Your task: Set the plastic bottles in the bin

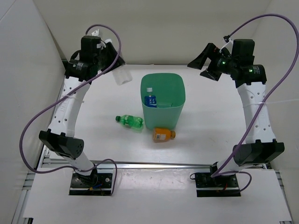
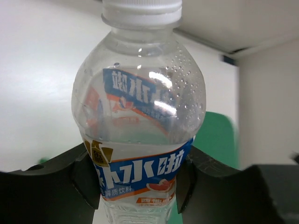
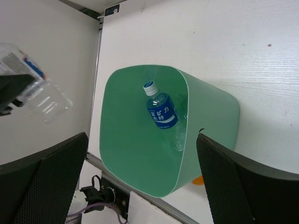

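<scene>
My left gripper [image 1: 113,62] is shut on the clear bottle with the white-blue label [image 1: 122,75], held in the air left of and behind the mint-green bin [image 1: 163,119]. In the left wrist view the bottle [image 2: 140,116] stands cap-up between the black fingers [image 2: 86,179], with the gripper [image 2: 138,186] round its label. The clear bottle with the blue label [image 1: 150,99] lies inside the bin [image 3: 131,154] and also shows in the right wrist view [image 3: 161,112]. The green bottle [image 1: 130,121] and the orange bottle [image 1: 163,135] lie on the table in front of the bin. My right gripper [image 1: 204,62] is open and empty, high to the bin's right. The plain clear bottle is in the bin too, partly in view.
White walls close the table at the back and on both sides. A metal rail [image 1: 154,164] runs along the near edge between the arm bases. The held bottle [image 3: 42,93] shows at the left of the right wrist view.
</scene>
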